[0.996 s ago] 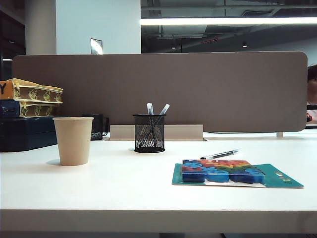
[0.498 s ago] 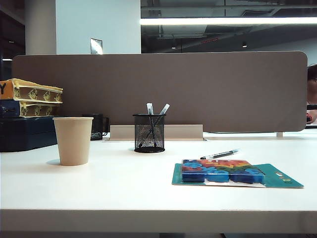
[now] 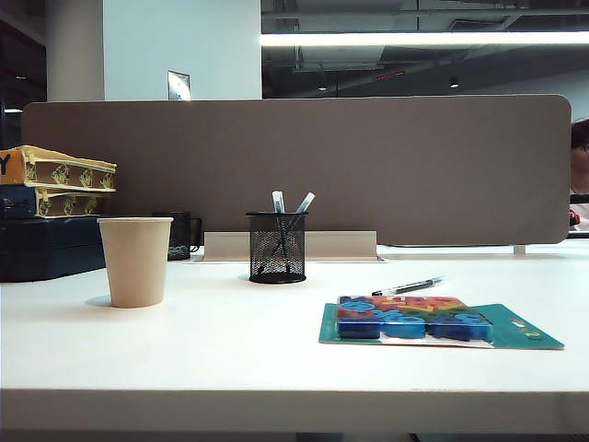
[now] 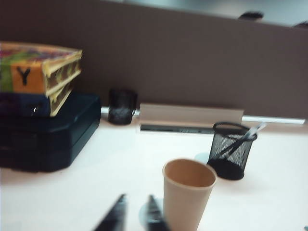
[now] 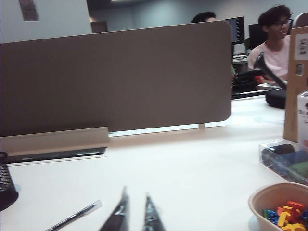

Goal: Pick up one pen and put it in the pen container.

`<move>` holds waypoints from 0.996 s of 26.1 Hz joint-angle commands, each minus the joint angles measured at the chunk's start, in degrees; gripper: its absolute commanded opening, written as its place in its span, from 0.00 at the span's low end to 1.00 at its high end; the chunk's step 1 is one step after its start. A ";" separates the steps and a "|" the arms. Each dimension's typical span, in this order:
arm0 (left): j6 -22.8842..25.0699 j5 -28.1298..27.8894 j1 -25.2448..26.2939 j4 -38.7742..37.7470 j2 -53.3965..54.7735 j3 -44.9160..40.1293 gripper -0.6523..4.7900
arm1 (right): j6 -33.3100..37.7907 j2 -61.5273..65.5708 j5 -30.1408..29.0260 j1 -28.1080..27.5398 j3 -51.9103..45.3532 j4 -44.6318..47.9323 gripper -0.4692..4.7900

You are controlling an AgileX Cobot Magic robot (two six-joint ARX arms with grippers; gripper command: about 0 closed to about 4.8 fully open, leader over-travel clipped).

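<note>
The pen (image 5: pixel 73 216) lies flat beside the slightly parted, empty right hand (image 5: pixel 135 211), cap away from the pen container (image 3: pixel 277 247) (two pens inside); left hand (image 4: pixel 134 211), also ajar, faces a paper cup (image 4: pixel 188 192).

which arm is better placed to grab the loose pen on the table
Right, most likely. The pen lies on the table close beside the right gripper, its jaws slightly apart. From the left gripper, the paper cup and pen container show, but not that pen.
</note>
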 commanded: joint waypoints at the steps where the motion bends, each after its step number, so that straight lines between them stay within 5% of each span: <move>1: -0.26 1.51 0.02 0.76 -0.04 1.09 0.25 | 0.50 -0.68 -0.61 0.17 0.96 1.20 0.18; 19: -2.82 4.96 -0.09 2.16 2.43 5.07 0.26 | 1.66 0.44 -2.19 0.20 7.43 -1.86 0.19; 26: -5.29 8.09 -0.81 5.33 5.27 5.77 0.26 | 2.80 7.06 -7.52 0.22 10.32 -2.29 0.19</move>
